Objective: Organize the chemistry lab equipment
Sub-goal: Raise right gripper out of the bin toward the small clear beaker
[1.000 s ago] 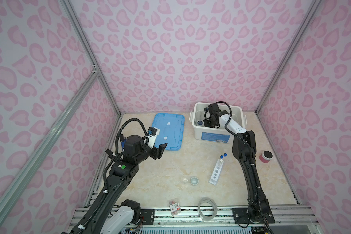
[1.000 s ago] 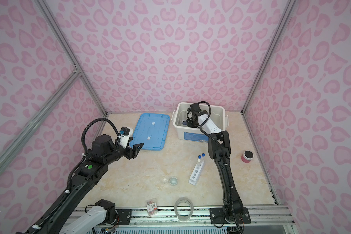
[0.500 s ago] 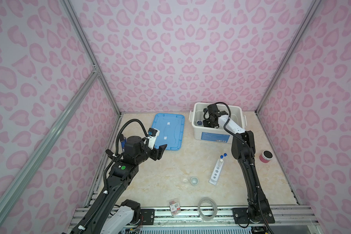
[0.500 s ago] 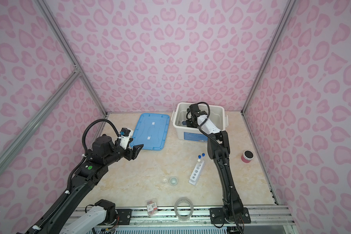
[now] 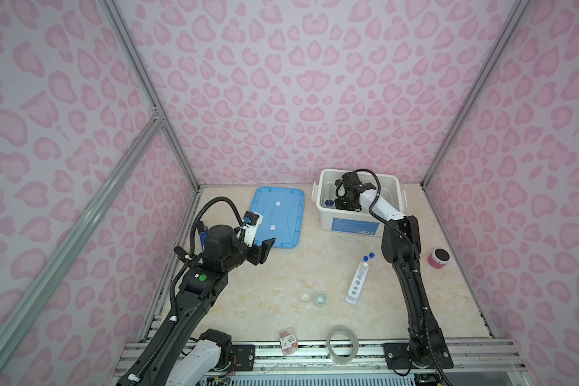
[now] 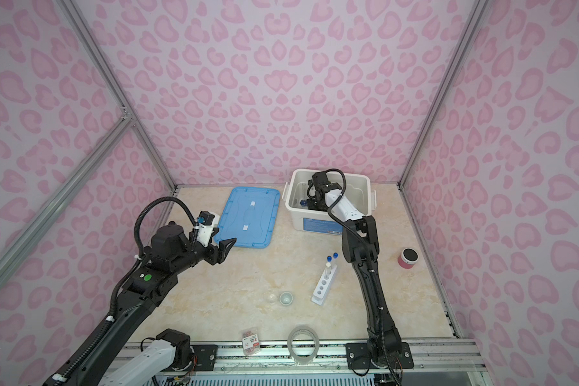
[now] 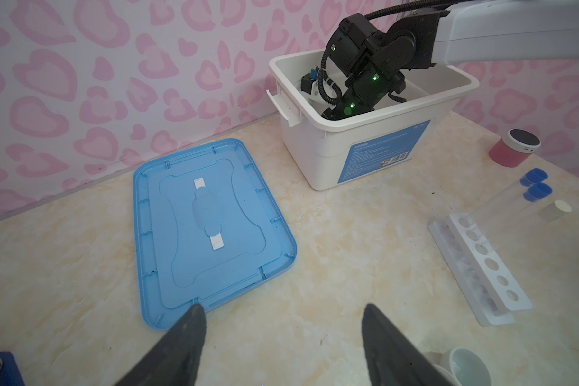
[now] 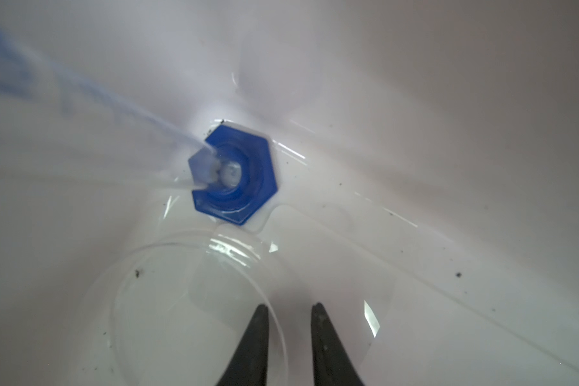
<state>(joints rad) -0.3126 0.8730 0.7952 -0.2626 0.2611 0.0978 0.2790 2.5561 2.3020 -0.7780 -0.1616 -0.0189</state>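
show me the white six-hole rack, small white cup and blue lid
white six-hole rack (image 5: 356,286): in a top view, on its holed top face
small white cup (image 5: 320,297): in a top view, on its inner bowl
blue lid (image 5: 275,215): in a top view, on its centre handle

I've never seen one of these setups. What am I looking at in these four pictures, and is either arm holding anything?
Two black robot arms stand at a tabletop, each ending in a two-fingered gripper. Two pictures look down on the whole scene from overhead, nearly alike; the other two come from cameras on the arms' wrists. The left gripper hangs open and empty near a blue lid. The right gripper reaches inside the white bin, jaws slightly apart at the rim of a clear petri dish, beside a blue-based cylinder; it does not look clamped. On the tabletop: a white rack with blue-capped test tubes, a small white cup, a tiny glass dish, a tape roll, a small packet and a pink jar.
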